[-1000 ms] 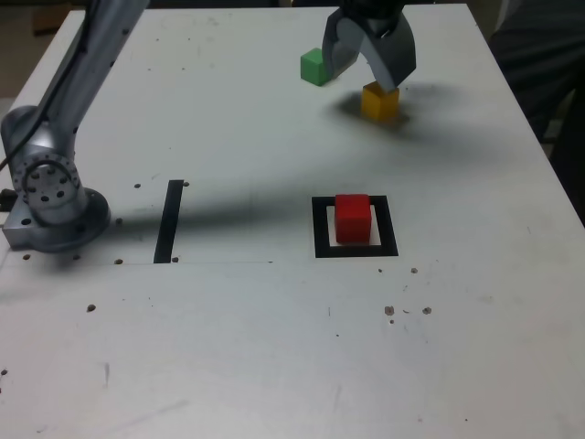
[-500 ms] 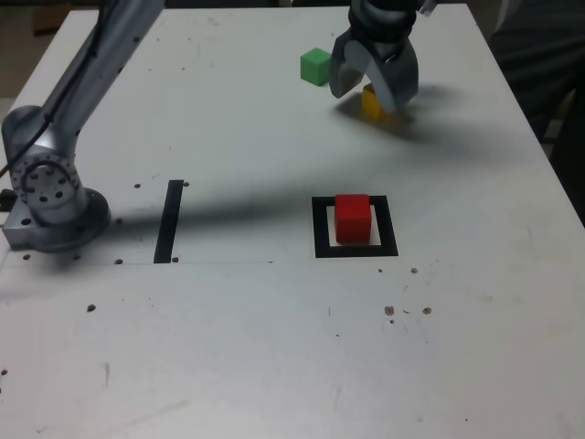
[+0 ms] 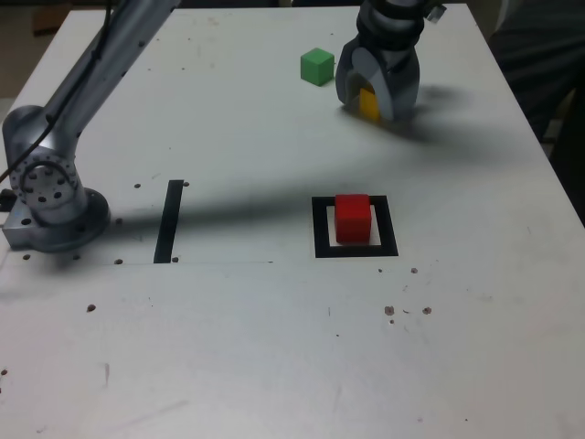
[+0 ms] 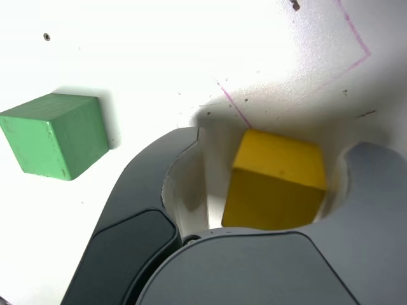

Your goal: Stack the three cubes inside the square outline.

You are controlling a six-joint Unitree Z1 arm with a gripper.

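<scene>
Red [image 3: 353, 219] sits in the outline [image 3: 322, 240], well apart from the claw [image 4: 267, 171]; yellow [image 4: 275, 181], between its part-open jaws, seemingly ungripped, and green [image 4: 58, 136], beside it, remain unstacked.

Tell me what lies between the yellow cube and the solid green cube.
In the wrist view, one grey gripper finger stands between them.

The Z1 arm [image 3: 108, 71] stretched out over the table, its gripper [image 3: 373, 102] pointed down with jaws parted, low at the tabletop.
</scene>
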